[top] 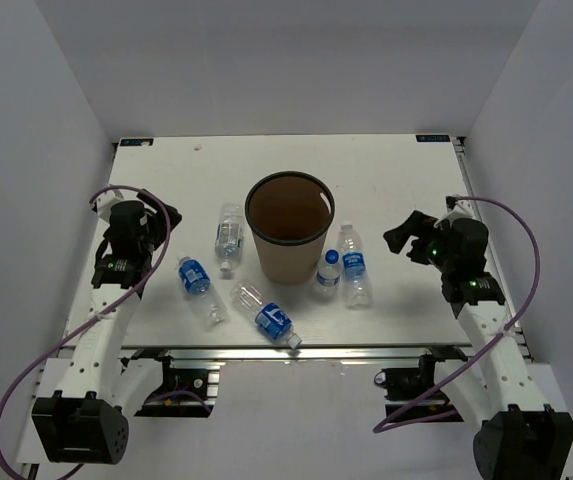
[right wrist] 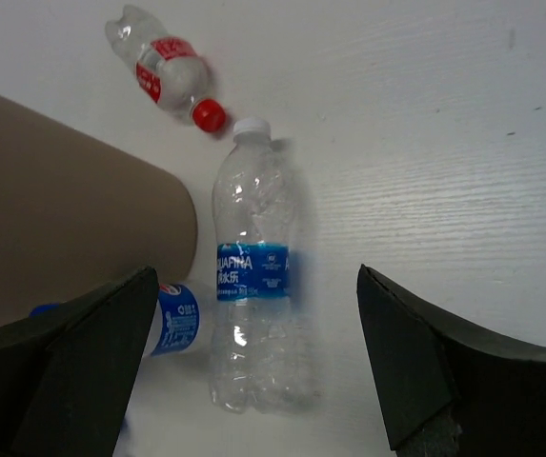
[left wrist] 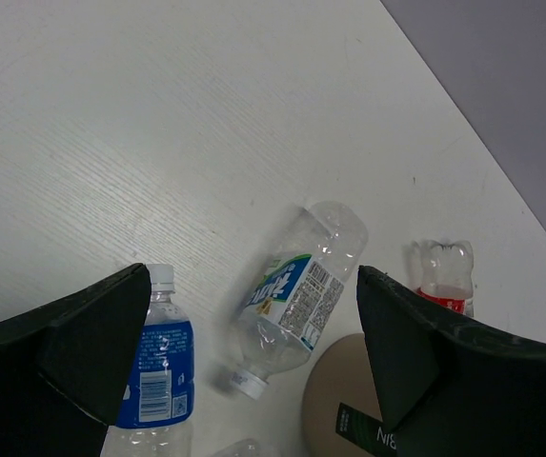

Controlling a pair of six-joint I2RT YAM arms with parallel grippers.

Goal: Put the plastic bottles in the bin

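Observation:
The brown bin (top: 288,232) stands upright in the middle of the table. Several clear plastic bottles lie round it. One (top: 229,235) lies left of the bin, one (top: 197,287) further left, and one (top: 268,317) near the front edge. A small one (top: 328,272) stands upright at the bin's right, beside a lying one (top: 355,268). My left gripper (top: 163,222) is open and empty, left of the bottles. My right gripper (top: 402,236) is open and empty, right of them. The right wrist view shows the lying bottle (right wrist: 253,295) between my fingers (right wrist: 91,352) but below them.
A bottle with a red label and a red cap (right wrist: 166,69) lies beyond the bin, seen in both wrist views (left wrist: 444,278) and hidden in the top view. White walls enclose the table at the left, right and back. The front edge (top: 286,348) is close to the nearest bottle.

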